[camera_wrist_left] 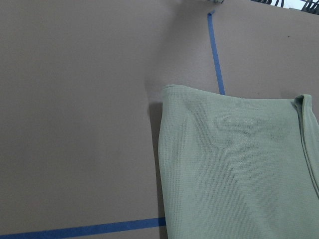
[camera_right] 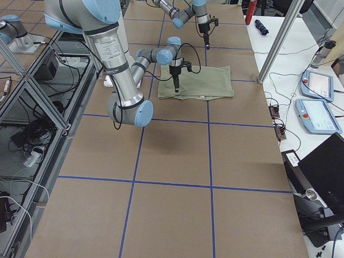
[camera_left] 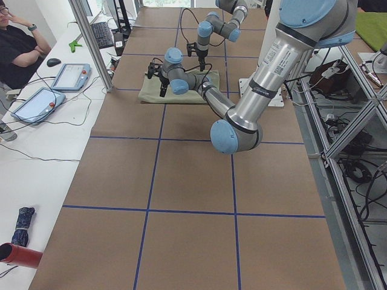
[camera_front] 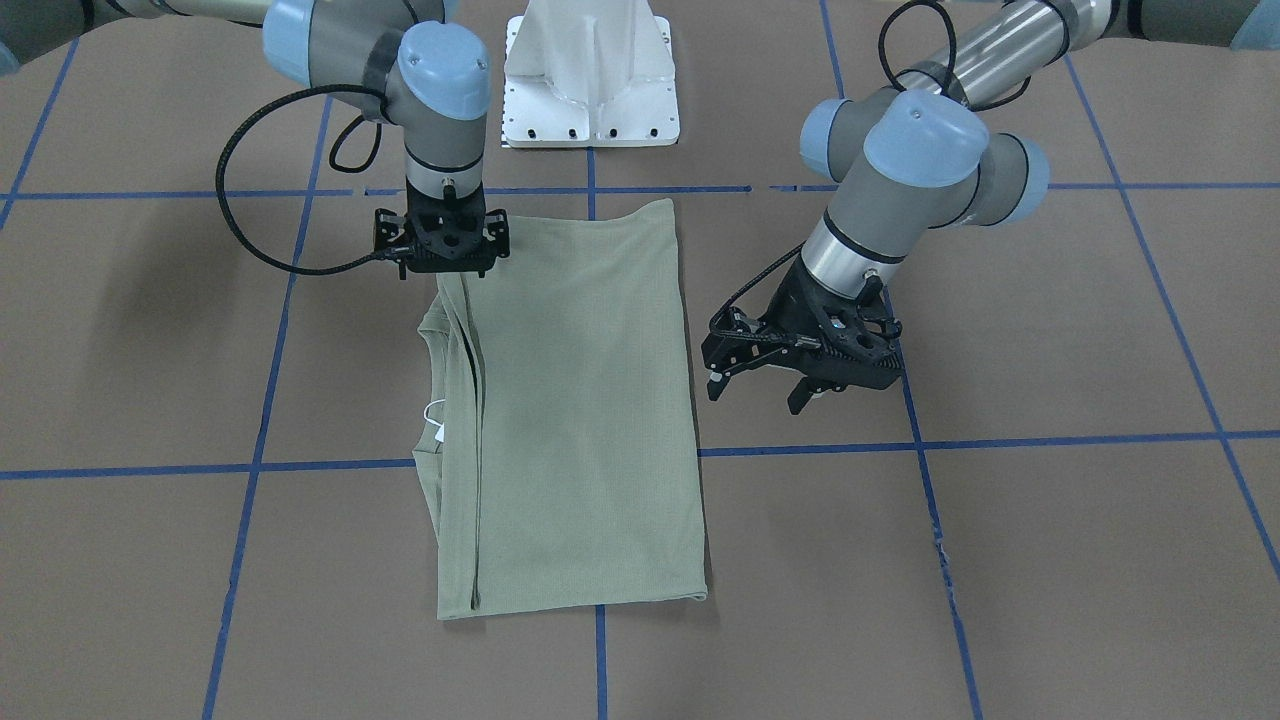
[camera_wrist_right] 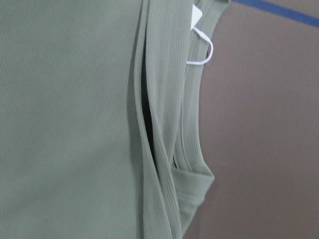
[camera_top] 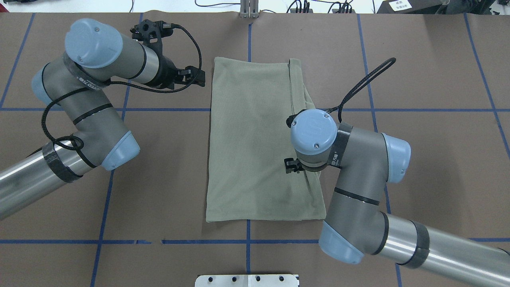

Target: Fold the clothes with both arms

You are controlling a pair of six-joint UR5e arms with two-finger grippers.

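- Left pincer [camera_front: 757, 392]: my two fingers stand spread apart with nothing between them.
- Clock reference: overhead view, 12 o'clock pointing away from my base, dial centred on the shirt.
- Position of left pincer: about 10 o'clock, just beside the shirt's 9 o'clock edge and off the fabric.
- Right pincer [camera_front: 447, 265]: it points straight down over the shirt's layered edge at about 4 o'clock. The fingertips are parted and do not touch the cloth.
- Shirt [camera_front: 580, 420]: olive-green knit, folded into a long rectangle, lying flat at the middle of the brown table [camera_front: 1050, 560]. Its long sides run from 12 to 6 o'clock.
- Collar and stacked folds sit along the 3 o'clock side, where the white hang tag [camera_wrist_right: 196, 15] shows.
- Blue tape lines [camera_front: 1000, 440] form a grid on the table; the shirt overlaps one crossing.
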